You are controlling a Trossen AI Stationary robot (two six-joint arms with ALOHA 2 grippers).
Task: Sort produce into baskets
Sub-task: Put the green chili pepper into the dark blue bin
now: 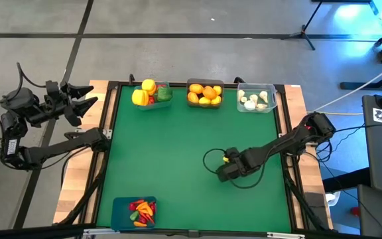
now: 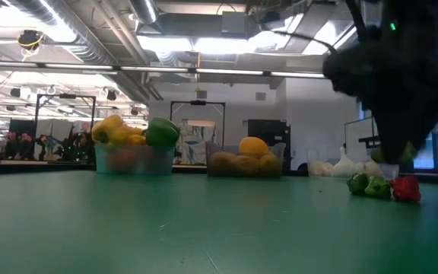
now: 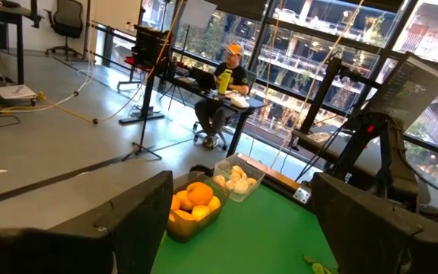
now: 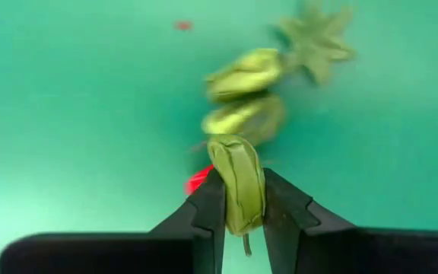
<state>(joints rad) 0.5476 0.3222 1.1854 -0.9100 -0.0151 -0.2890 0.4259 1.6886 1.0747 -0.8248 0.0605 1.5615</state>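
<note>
The left gripper (image 1: 85, 98) waits off the bench's left edge, beyond the green mat (image 1: 178, 153), with its fingers (image 3: 128, 221) spread apart and nothing between them. At the near left corner of the mat an opaque blue bin (image 1: 119, 211) holds a jumble of red chillies and orange carrots (image 1: 142, 212), too small to separate one from another. Along the far edge stand three more bins: a teal one (image 2: 134, 160) with yellow, red and green peppers (image 1: 150, 93) heaped above its rim, a dark grey one (image 1: 205, 85) full of oranges and lemons (image 1: 204, 93), and a clear one (image 1: 271, 99) of white garlic bulbs (image 1: 256, 99); in the low view this last bin is partly cut off behind the dark arm. Right of centre, on the near half of the mat, the right gripper (image 4: 243, 199) is raised a little above it with its fingers clenched on a green pepper (image 4: 238, 179), gripped by its sides. From above, the gripper's body hides that pepper altogether, leaving only a speck of yellow at its far edge. Just beyond the held pepper lie more green pieces (image 4: 243, 95), smeared and hard to count, ending in a leafy green top (image 4: 316, 42); a sliver of red (image 4: 197, 181) peeps out beside the left finger. The low view shows green pieces and a red one (image 2: 405, 189) on the mat under the arm.
</note>
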